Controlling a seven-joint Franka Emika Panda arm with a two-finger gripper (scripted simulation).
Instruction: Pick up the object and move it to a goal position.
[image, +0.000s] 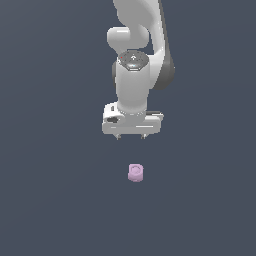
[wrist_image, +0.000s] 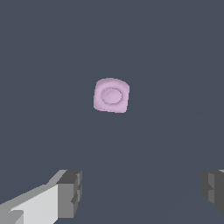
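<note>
The object (image: 135, 172) is a small pale pink-lilac stubby piece with a ring-like top, resting on the dark grey floor. In the wrist view the object (wrist_image: 111, 95) shows from above, alone on the floor. My white gripper (image: 131, 135) hangs above the floor, farther back than the object in the exterior view and apart from it. Its two short fingers point down and stand wide apart, with nothing between them. In the wrist view the gripper (wrist_image: 142, 190) shows both grey fingertips (wrist_image: 70, 192) spread wide, the object well outside the gap between them.
The floor (image: 55, 200) is a plain dark grey surface. The white arm (image: 137, 45) rises behind the gripper toward the top of the exterior view. No goal marker shows.
</note>
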